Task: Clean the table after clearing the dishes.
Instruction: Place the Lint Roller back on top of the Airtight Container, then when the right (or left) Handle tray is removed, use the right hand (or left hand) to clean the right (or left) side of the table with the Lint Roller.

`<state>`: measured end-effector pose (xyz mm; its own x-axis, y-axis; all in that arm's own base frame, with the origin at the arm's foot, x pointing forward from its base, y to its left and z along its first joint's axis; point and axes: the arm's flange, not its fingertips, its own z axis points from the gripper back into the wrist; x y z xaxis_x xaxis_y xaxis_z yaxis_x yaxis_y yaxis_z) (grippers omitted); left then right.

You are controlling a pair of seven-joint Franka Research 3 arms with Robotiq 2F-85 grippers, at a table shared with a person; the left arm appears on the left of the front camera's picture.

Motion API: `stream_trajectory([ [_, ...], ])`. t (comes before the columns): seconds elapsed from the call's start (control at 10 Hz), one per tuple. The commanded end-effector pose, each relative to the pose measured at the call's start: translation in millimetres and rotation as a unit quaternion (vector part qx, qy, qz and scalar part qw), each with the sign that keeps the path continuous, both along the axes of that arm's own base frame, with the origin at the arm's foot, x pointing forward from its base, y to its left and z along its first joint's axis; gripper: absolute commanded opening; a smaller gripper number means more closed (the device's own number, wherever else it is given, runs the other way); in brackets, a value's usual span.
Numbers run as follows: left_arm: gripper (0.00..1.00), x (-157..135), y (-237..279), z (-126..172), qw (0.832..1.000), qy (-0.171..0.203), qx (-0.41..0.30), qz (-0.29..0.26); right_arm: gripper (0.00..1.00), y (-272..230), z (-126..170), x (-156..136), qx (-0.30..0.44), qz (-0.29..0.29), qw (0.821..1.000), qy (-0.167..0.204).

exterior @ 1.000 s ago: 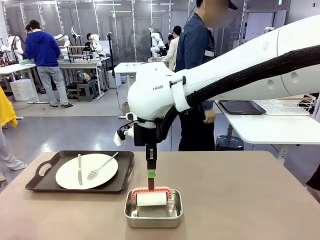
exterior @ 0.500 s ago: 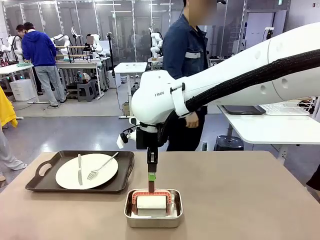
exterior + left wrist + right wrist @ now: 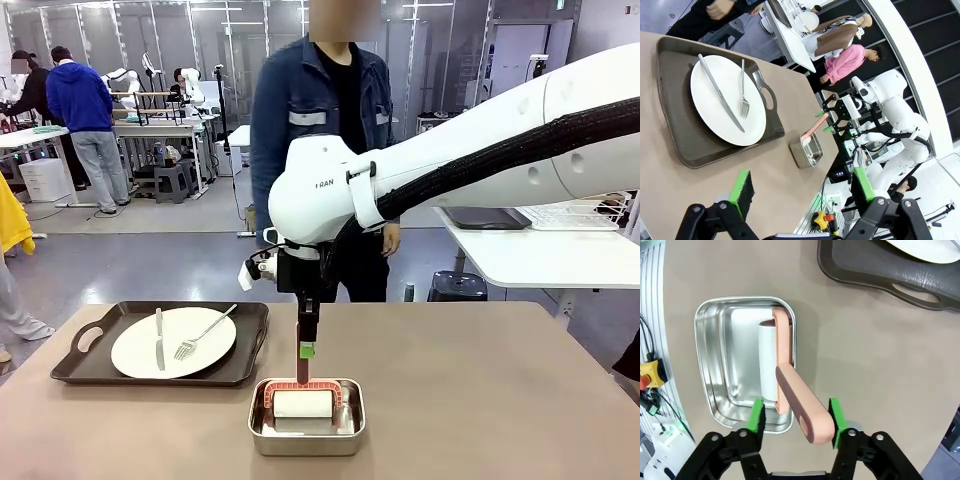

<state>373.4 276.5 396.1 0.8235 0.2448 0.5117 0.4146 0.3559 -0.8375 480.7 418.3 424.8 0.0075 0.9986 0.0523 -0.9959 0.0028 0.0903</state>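
Observation:
A pink-handled lint roller [image 3: 303,402] lies in the steel pan [image 3: 305,432] near the table's [image 3: 500,400] front edge, its handle [image 3: 802,407] sticking up. My right gripper [image 3: 305,350] hangs over it, open, with the handle loose between the green pads [image 3: 757,421]. Left of the pan, a dark tray [image 3: 80,365] carries a white plate [image 3: 185,358] with a knife [image 3: 159,338] and a fork [image 3: 205,332]. My left gripper [image 3: 802,187] is open with nothing in it, looking over the plate [image 3: 715,107], the tray [image 3: 675,120] and the pan [image 3: 806,150].
A person in a dark jacket [image 3: 300,120] stands at the table's far side, behind my right arm. A white table [image 3: 540,255] stands off to the right. Bare tabletop stretches right of the pan.
The roller has settled down into the pan and my right gripper's jaws have opened off its handle. The person has walked from the right to behind the table's middle.

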Motion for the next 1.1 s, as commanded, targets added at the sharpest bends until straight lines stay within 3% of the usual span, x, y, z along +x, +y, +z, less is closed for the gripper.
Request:
stream_trajectory([
  [0.0, 1.00, -4, 1, 1, 1.000, -0.004, 0.004, -0.005, 1.00, -7, 1, -10, 0.002, -0.001, 1.000, -0.005],
  [1.0, 1.00, -4, 1, 1, 1.000, -0.004, 0.004, -0.005, 1.00, -3, 6, 1, 0.002, -0.003, 1.000, -0.005],
])
